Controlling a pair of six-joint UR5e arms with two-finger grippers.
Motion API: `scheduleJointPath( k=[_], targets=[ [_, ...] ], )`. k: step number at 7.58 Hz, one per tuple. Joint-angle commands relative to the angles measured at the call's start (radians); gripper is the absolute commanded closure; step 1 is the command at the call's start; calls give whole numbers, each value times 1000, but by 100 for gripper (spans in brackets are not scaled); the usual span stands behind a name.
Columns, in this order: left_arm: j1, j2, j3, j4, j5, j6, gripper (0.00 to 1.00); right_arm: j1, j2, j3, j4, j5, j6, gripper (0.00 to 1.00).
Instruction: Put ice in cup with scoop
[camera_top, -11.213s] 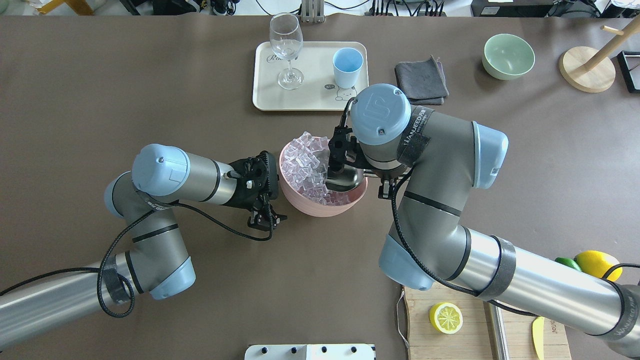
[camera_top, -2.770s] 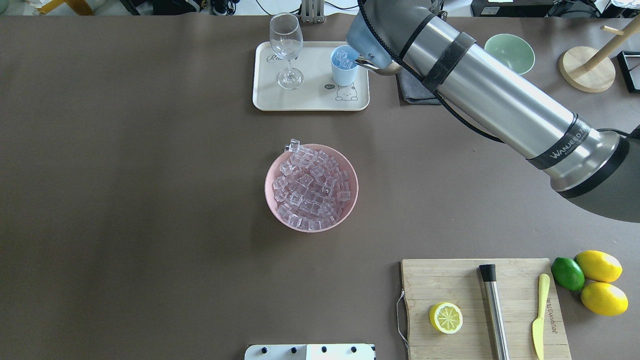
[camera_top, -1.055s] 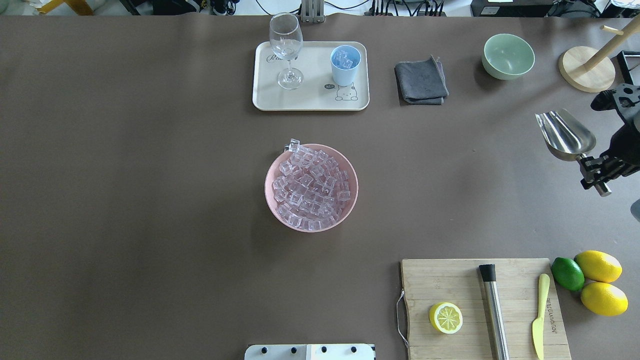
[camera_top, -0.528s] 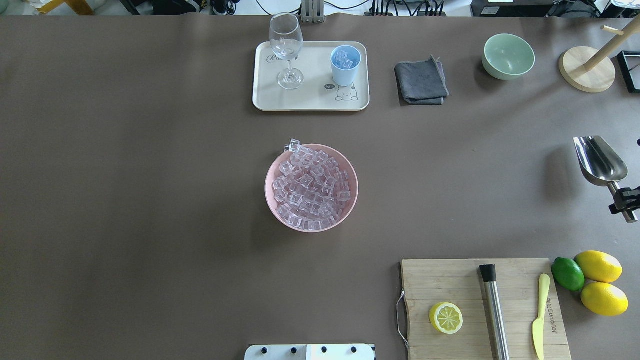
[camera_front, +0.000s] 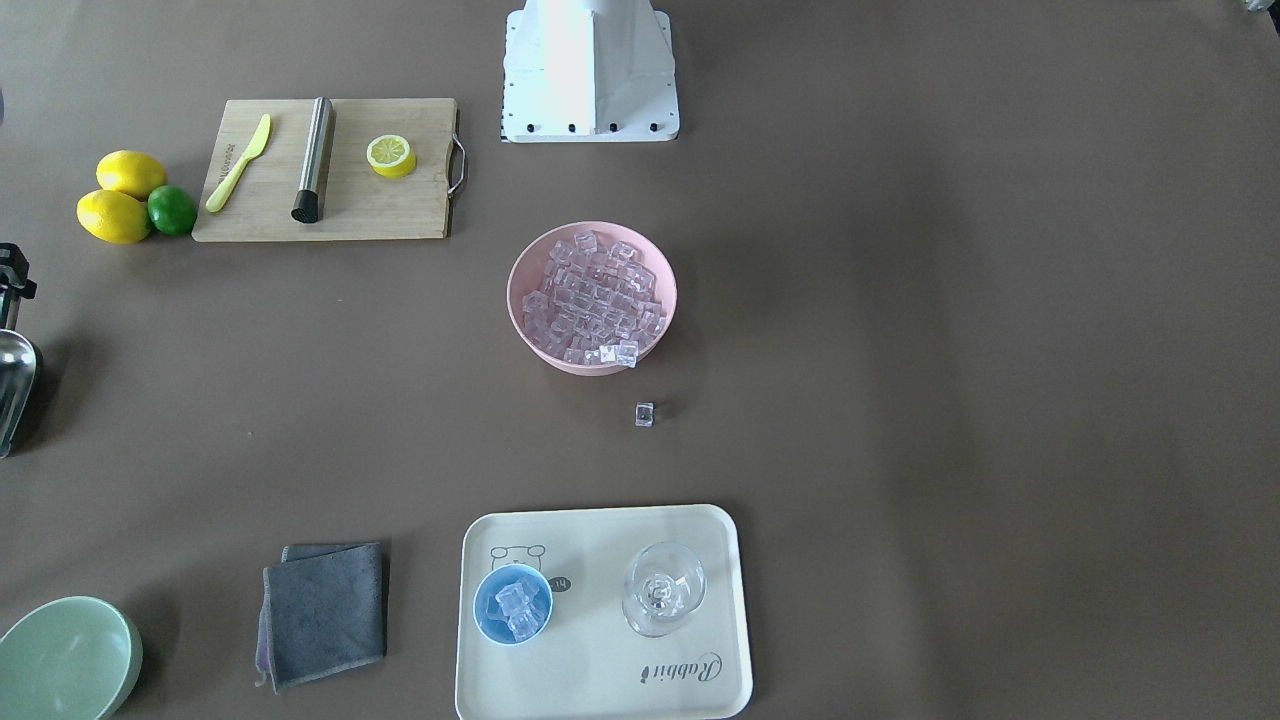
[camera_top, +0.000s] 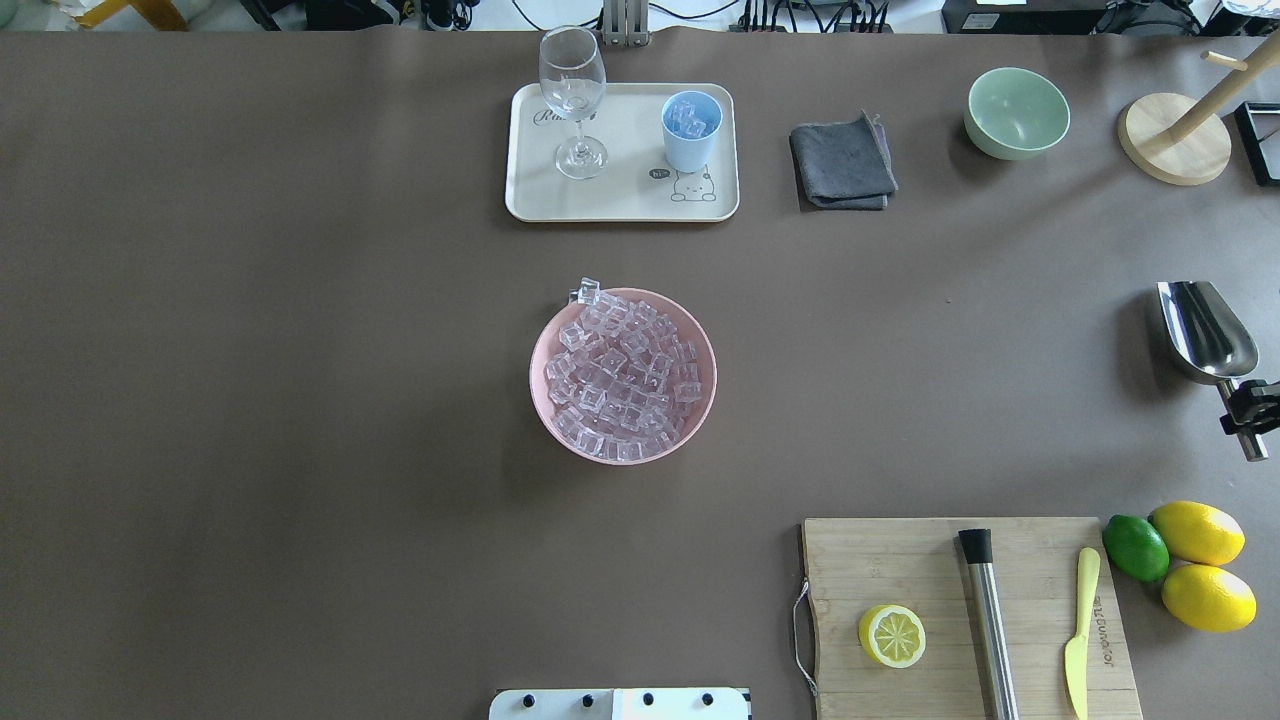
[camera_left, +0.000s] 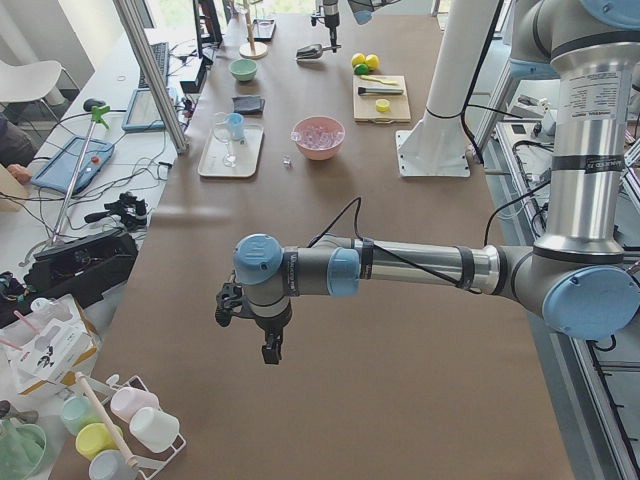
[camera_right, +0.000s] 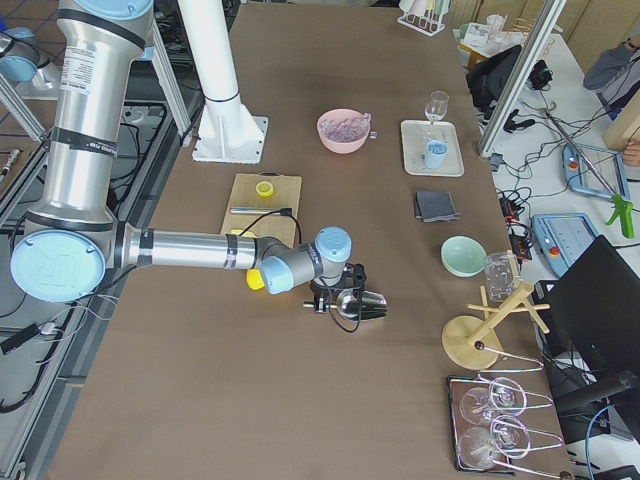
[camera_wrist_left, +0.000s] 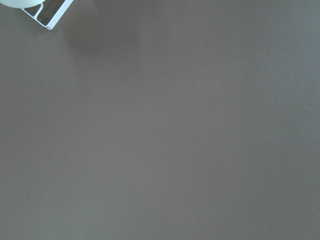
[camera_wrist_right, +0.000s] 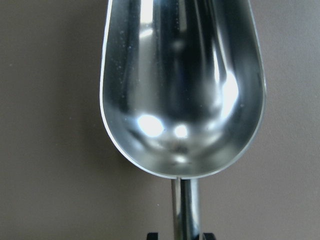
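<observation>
Silver scoop (camera_top: 1206, 332) hangs over open brown table (camera_top: 300, 420).

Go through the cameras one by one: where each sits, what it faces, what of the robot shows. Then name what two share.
Front-facing: across the table, steeply down on the pink bowl; robot base at top.
Overhead: behind the robot, looking forward; right gripper holds the scoop at the right edge.
Exterior left: table's left end; left arm near.
Exterior right: right end; right arm near.
Left wrist: bare table, no robot parts.
Right wrist: into the empty scoop.
Shared: front-facing and overhead both show ice in the cup.
</observation>
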Motion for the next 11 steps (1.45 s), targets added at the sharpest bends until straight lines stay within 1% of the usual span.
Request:
scheduleJointPath(
  k=[1, 2, 3, 4, 6, 7, 8, 9, 11],
  targets=[
    [-2, 0, -7, 1, 1, 0, 1, 51, 7, 6, -11, 48, -10, 0],
    [0, 0, -7, 1, 1, 0, 1, 96, 5, 10, -14, 71, -23, 0],
    [-2, 0, -9, 1, 1, 0, 1, 142, 5, 5, -35, 70, -122, 0],
    [-8, 2, -19, -1, 1, 2, 1, 198, 9, 38, -141, 72, -242, 0],
    [2, 0, 7, 1, 2, 2, 1, 313, 13, 133, -414, 61, -468, 0],
    [0, 5, 1, 1, 2, 2, 1, 354, 15, 147, -475, 56, -491, 0],
    [1, 2, 7, 1, 2, 2, 1, 374, 12, 148, -480, 49, -491, 0],
    [2, 2, 2, 1, 2, 2, 1, 376, 10, 148, -483, 2, -490, 0],
    [2, 0, 4, 1, 1, 2, 1, 387, 7, 143, -482, 1, -491, 0]
  ],
)
